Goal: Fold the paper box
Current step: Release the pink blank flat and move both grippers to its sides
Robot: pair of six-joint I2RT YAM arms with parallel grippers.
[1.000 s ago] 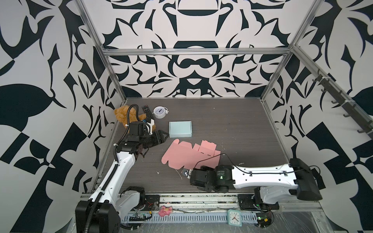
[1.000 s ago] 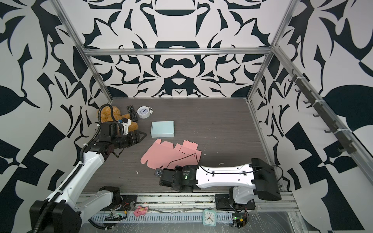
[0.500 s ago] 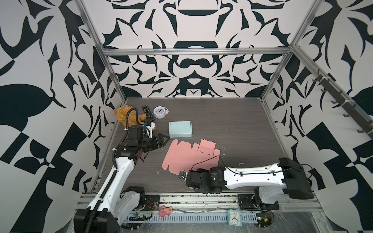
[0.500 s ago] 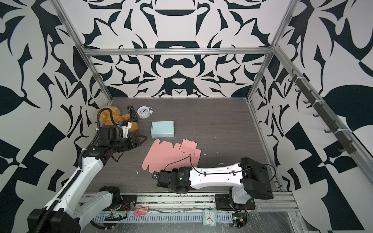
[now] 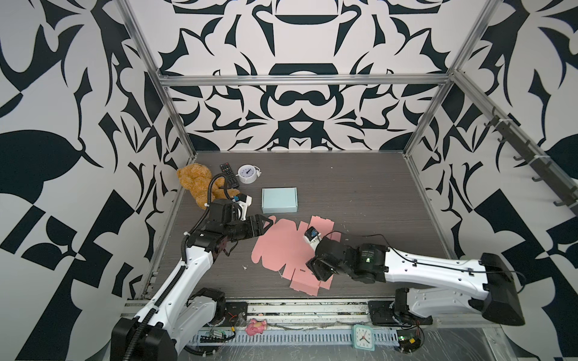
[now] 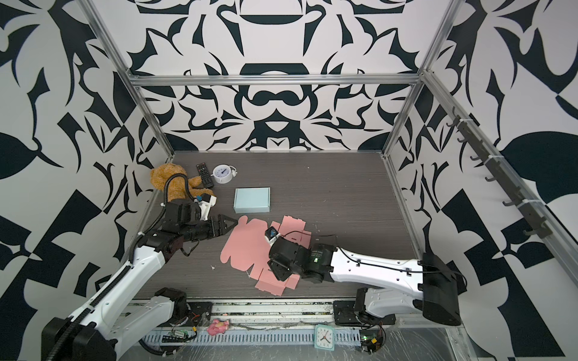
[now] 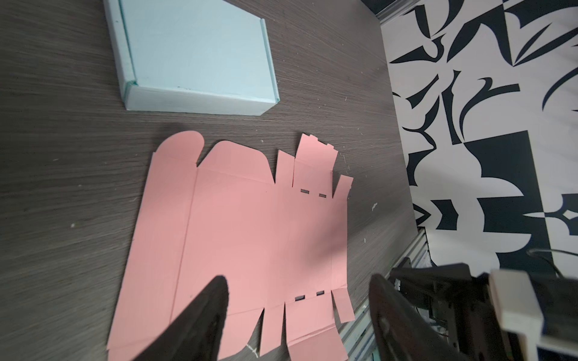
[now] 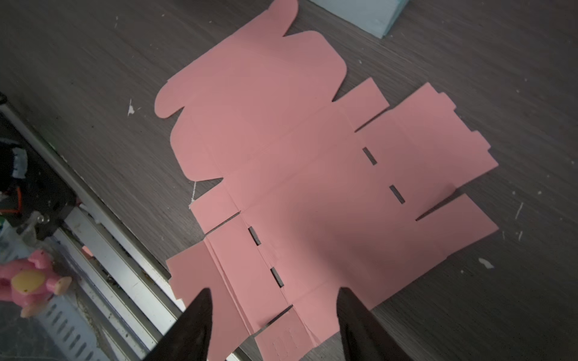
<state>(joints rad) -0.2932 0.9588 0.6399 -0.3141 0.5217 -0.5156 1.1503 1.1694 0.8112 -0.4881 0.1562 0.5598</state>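
Note:
A pink paper box (image 5: 281, 250) (image 6: 250, 247) lies unfolded and flat on the dark table, its flaps and slots showing in both wrist views (image 7: 244, 231) (image 8: 297, 175). My left gripper (image 5: 266, 224) (image 6: 230, 223) (image 7: 297, 281) hovers open at the sheet's far left corner, with nothing between its fingers. My right gripper (image 5: 319, 275) (image 6: 278, 270) (image 8: 274, 292) points down over the near right flaps. It is open, its fingertips astride a small flap without gripping it.
A folded light blue box (image 5: 279, 200) sits just behind the pink sheet. A teddy bear (image 5: 194, 183), remote (image 5: 229, 175) and white alarm clock (image 5: 247, 174) lie at the back left. A pink toy (image 5: 255, 327) and teal clock (image 5: 363, 337) rest on the front rail.
My right gripper has gone from shut to open and has turned. The sheet's near flaps now show flat on the table. The left gripper shifted slightly towards the sheet.

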